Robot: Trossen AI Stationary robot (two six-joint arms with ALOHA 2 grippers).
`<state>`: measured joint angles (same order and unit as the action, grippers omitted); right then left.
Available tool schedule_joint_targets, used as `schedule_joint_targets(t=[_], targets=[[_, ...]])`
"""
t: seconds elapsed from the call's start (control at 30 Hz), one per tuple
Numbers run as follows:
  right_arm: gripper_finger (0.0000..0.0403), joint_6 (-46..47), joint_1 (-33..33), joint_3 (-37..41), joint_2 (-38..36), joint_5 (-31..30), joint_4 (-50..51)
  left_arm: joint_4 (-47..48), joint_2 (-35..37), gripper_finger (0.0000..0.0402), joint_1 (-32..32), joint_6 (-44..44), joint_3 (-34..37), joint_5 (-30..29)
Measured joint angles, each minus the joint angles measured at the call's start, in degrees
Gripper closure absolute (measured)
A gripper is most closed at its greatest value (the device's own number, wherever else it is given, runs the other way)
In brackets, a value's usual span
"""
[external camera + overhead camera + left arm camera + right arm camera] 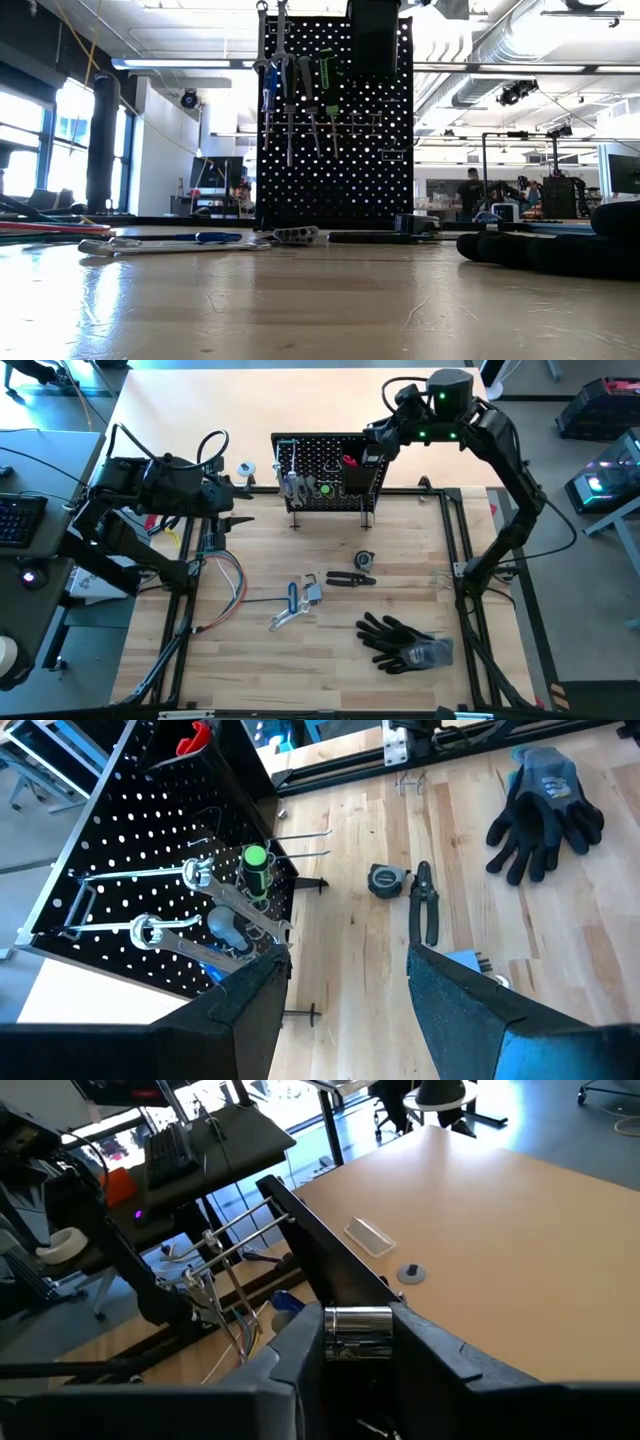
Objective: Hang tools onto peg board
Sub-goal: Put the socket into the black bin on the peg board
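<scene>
The black peg board [320, 468] stands upright at the table's far edge. Silver wrenches [190, 875] and a green-handled driver [255, 860] hang on it, and a red-handled tool [350, 461] stands in its black bin [365, 475]. My right gripper [358, 1330] is above that bin [375, 35], with the silver end of a black-silver bar between its fingers. Black pliers [350, 579] and a blue-handled silver tool [292, 603] lie on the table. My left gripper [345, 990] waits open, high beside the board's left end [240, 510]. My right gripper has the bar's silver end [358, 1323] between its two fingers; the end fills the gap from one finger to the other. The fingers slant down over the board's top edge, above the bin. The rest of the bar is hidden below the fingers.
Black gloves [405, 642] lie at the near right and a small tape measure [364, 560] lies behind the pliers. A bundle of coloured wires [225, 582] lies along the left frame rail. Bare wood lies between the board and the loose tools.
</scene>
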<state>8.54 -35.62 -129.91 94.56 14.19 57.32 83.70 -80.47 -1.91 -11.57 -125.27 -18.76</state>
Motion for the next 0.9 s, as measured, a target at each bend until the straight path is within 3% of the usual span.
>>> schedule_joint_targets(t=[0.4,0.73,0.9], targets=[[0.0279,-1.48,0.02,0.0,0.0,-1.04,0.68,0.02,0.0,0.0204,0.0,0.6,0.0,-0.02],[0.0279,-3.54,0.04,-0.21,-4.79,-12.88,0.83,0.03,0.0,0.0204,0.0,0.63,0.0,0.0],[0.0279,-3.63,2.14,-0.22,-8.67,-20.15,6.02,0.02,0.0,0.0204,-0.02,0.33,0.0,0.07]])
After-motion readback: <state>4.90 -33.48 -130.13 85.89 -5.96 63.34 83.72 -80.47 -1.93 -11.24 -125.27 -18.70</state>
